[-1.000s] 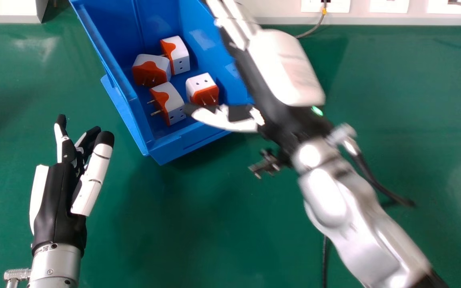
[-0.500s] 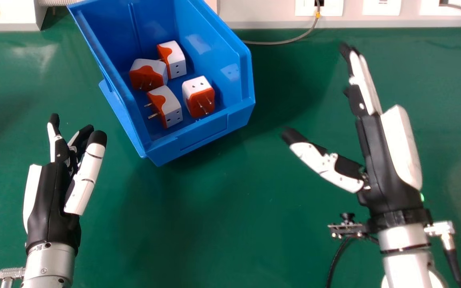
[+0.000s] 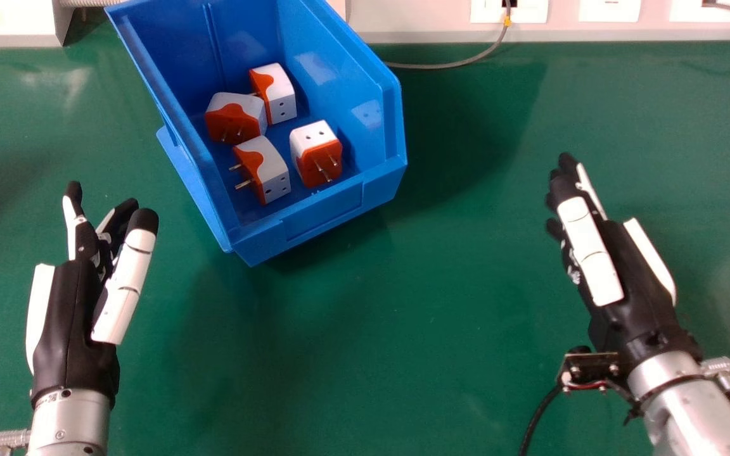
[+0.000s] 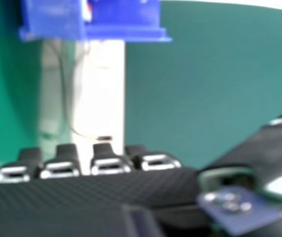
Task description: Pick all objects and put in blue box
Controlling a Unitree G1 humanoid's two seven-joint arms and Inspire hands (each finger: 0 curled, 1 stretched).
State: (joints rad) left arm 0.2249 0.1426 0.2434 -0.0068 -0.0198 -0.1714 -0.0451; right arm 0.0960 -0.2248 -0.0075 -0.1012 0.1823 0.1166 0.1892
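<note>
White-and-orange, cube-shaped plastic plug adapters (image 3: 262,170), four: inside the open-topped blue plastic box (image 3: 324,217). No marked long axis; box slanting from far left to near right. Black-and-white left hand (image 3: 70,316): nearer to the adapters, with them beyond and to the right; fingers loosely extended, nothing held. Black-and-white right hand (image 3: 640,291): farther off, with adapters beyond and to the left; fingers nearly straight, nothing held. Probably calls for no further pick, only withdrawal nearward over green tabletop (image 3: 371,329), well apart from the box's rims.
</note>
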